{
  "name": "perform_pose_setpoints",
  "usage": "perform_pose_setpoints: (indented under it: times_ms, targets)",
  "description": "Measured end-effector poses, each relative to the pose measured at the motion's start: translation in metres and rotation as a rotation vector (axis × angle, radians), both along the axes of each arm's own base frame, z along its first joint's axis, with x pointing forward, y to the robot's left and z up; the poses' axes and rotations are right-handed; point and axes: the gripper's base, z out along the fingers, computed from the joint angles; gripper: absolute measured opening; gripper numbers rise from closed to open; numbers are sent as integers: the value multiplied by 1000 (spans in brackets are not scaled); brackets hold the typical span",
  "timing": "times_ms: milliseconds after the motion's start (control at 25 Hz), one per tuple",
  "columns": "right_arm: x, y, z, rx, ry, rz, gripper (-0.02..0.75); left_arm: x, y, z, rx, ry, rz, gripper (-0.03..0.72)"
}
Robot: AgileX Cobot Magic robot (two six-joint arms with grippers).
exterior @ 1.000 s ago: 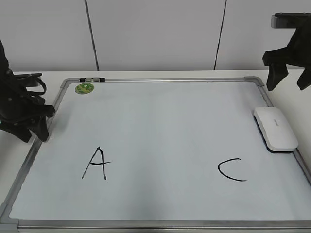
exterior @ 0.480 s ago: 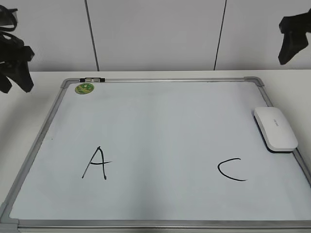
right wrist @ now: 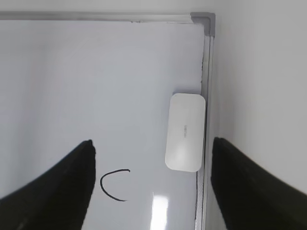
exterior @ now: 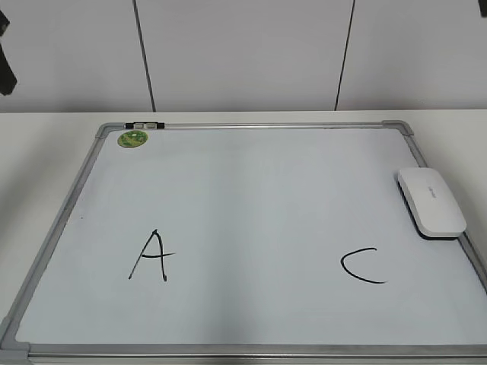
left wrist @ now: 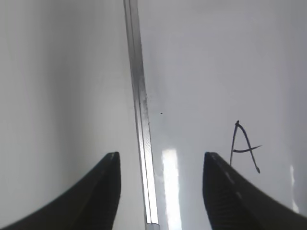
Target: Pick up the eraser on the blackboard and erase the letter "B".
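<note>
**Eraser lies at the board's right edge, both grippers spread wide and empty**

Exterior view: the large white dry-erase board with a thin silver-grey frame [exterior: 251,125] lies flat on a white table [exterior: 46,137]. The flat white rounded-rectangle plastic eraser [exterior: 431,201] rests on its right side, touching the frame. A black handwritten "A" [exterior: 151,255] sits lower left, a black "C" [exterior: 362,266] lower right, with bare board between them. A small round green magnet [exterior: 132,138] sits at the top left corner.

Left wrist view: the left gripper [left wrist: 160,191] hangs above the board's left frame edge, jaws wide apart, holding nothing.

Right wrist view: the right gripper [right wrist: 151,187] hangs high over the eraser and "C", jaws wide, touching nothing.
</note>
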Motion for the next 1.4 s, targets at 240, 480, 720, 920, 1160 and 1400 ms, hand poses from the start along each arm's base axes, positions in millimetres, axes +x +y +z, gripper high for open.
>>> perform_pose_setpoints:
  times_ms: [240, 480, 720, 920, 1160, 1400]
  targets:
    - [-40, 0, 36, 5, -115, 9, 574, -37, -4, 47, -19, -135, -4, 456]
    - [-77, 1, 63, 15, -219, 14, 574, -87, 1, 95, -37, -297, 3, 487]
    - [-118, 1, 62, 17, -249, 15, 574, -145, 5, 133, -64, -449, -2, 489]
    - [-157, 0, 38, 16, -221, 15, 574, -192, 7, 139, -98, -518, -11, 489]
    - [-215, 0, 5, 15, -237, 16, 574, -244, 11, 114, -100, -530, -12, 489]
    - [-265, -3, -25, -12, -295, 6, 574, -277, 14, 77, -104, -501, -12, 489]
